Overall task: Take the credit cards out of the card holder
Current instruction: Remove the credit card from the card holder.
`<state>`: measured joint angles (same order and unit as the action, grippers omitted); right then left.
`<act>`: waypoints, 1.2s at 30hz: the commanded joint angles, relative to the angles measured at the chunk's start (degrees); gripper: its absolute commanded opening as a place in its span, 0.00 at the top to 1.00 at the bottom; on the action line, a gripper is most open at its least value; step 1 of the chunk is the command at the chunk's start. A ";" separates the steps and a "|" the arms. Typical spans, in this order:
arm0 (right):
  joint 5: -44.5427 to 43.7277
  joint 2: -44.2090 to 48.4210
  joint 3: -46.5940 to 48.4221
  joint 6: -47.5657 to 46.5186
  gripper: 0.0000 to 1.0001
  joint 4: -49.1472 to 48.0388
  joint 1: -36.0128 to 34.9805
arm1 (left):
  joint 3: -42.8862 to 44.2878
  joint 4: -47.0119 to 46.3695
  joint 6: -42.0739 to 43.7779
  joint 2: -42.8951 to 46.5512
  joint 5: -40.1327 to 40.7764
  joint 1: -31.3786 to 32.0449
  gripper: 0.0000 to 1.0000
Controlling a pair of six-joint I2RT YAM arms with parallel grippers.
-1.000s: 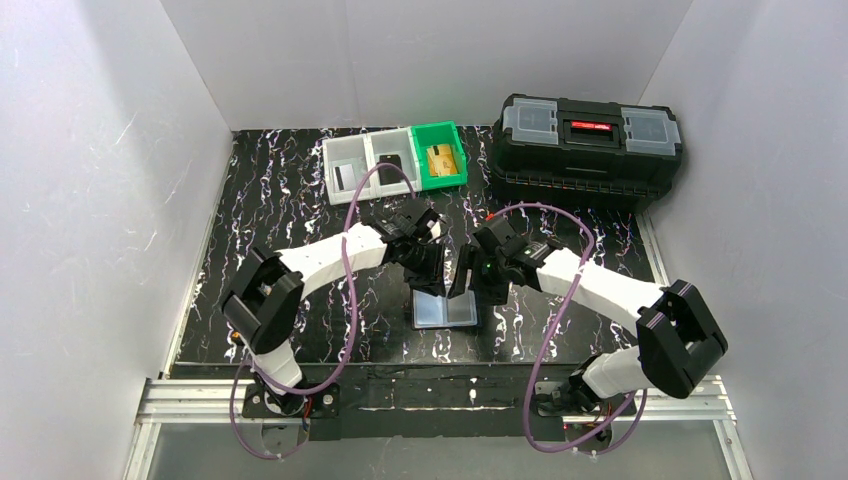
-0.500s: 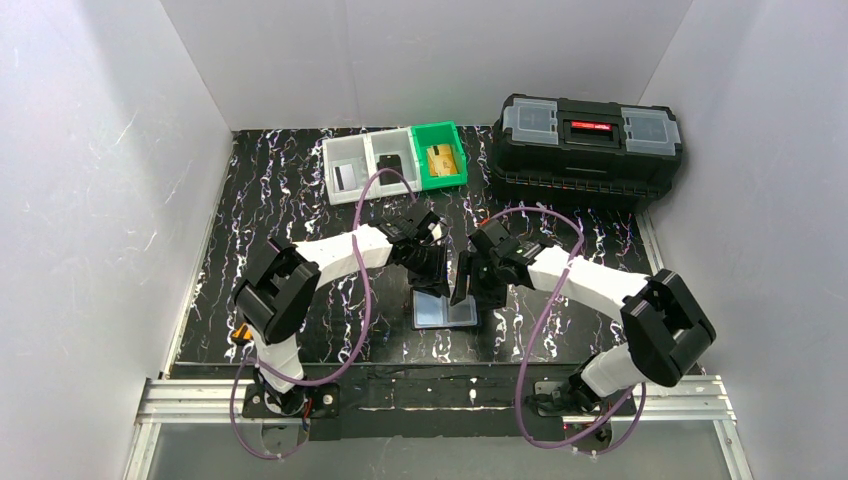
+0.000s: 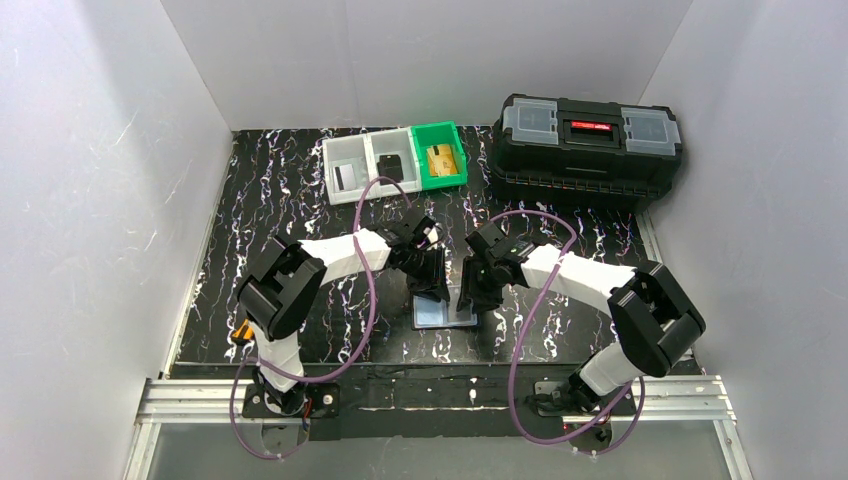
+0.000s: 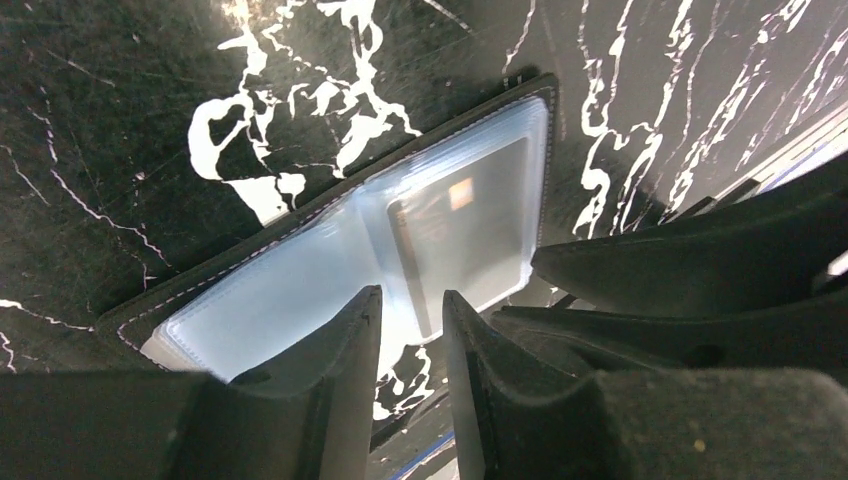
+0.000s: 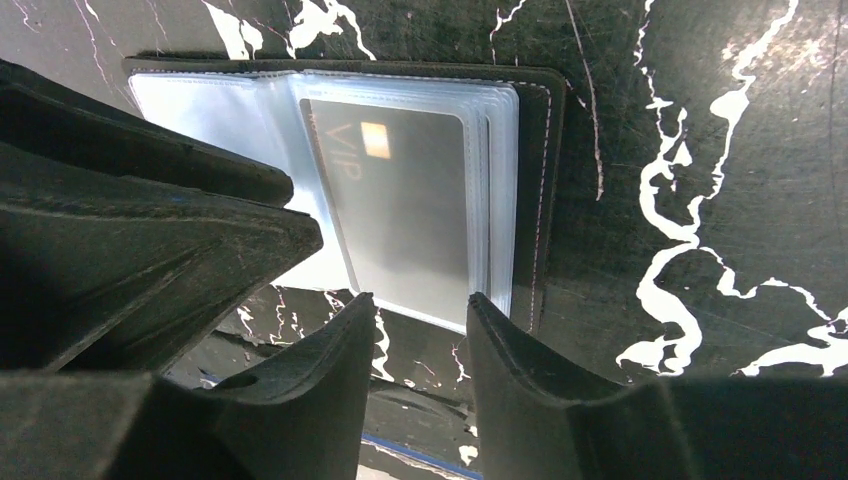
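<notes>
Between white walls [image 3: 100,150], on black marbled table [image 3: 262,205], left claw [image 4: 411,301] and right claw [image 5: 420,304] gape empty.

Left arm [image 3: 335,255], right arm [image 3: 580,280]: white link shells, black boxy joints. Purple cable [image 3: 385,181] loops along each. Black tapered pincer fingers [image 5: 560,400].

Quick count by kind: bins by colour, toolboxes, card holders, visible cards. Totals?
Grey plastic bins: 2
Green plastic bin: 1
Big black plastic toolbox: 1
Small black bifold card holder, open: 1
Thin plastic credit cards: 4 (dark one in holder pocket, gold one in green bin, one per grey bin)
Total: 9
</notes>
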<state>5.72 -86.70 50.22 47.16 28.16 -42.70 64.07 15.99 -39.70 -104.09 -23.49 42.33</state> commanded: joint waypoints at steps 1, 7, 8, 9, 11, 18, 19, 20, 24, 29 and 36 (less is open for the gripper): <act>-0.71 -0.55 1.44 -0.14 0.56 -0.11 0.25 | -1.99 -1.20 -1.14 -0.25 -1.82 -0.10 0.72; -0.49 -2.28 1.63 -0.08 0.68 -0.24 0.25 | -4.23 -3.47 -1.84 -0.06 -2.65 -0.10 0.72; -0.46 -2.47 1.64 -0.01 0.70 -0.30 0.25 | -4.54 -4.03 -2.10 -0.06 -2.86 -0.12 0.72; -0.49 -2.71 1.69 0.02 0.71 -0.32 0.20 | -4.93 -4.63 -2.29 -0.11 -3.14 -0.11 0.72; -0.44 -3.14 1.76 0.03 0.74 -0.42 0.16 | -5.58 -5.76 -2.77 -0.26 -3.65 -0.09 0.72; -0.03 -4.77 2.40 0.39 0.80 -0.63 -0.49 | -7.79 -9.16 -4.15 -1.04 -4.80 -0.09 0.72; -0.05 -5.00 2.49 0.46 0.81 -0.61 -0.64 | -8.05 -9.36 -4.22 -1.03 -5.08 -0.07 0.73; -0.01 -5.32 2.67 0.46 0.81 -0.58 -0.90 | -8.21 -9.75 -4.36 -0.98 -5.30 -0.09 0.73; 0.16 -6.24 3.09 0.88 0.82 -0.78 -1.40 | -8.51 -10.19 -4.46 -0.81 -5.60 -0.11 0.76; 0.67 -6.55 2.82 1.41 0.82 -1.31 -1.51 | -8.34 -8.93 -3.68 -0.80 -4.78 -0.13 0.86; 0.26 -2.29 3.46 1.79 0.70 -0.26 -1.42 | -7.05 -4.17 -0.61 -2.26 -1.27 -0.13 0.95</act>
<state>7.81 -91.83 52.51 48.95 26.87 -43.92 56.88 6.46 -43.18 -104.53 -27.88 41.45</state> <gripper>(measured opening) 0.255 0.068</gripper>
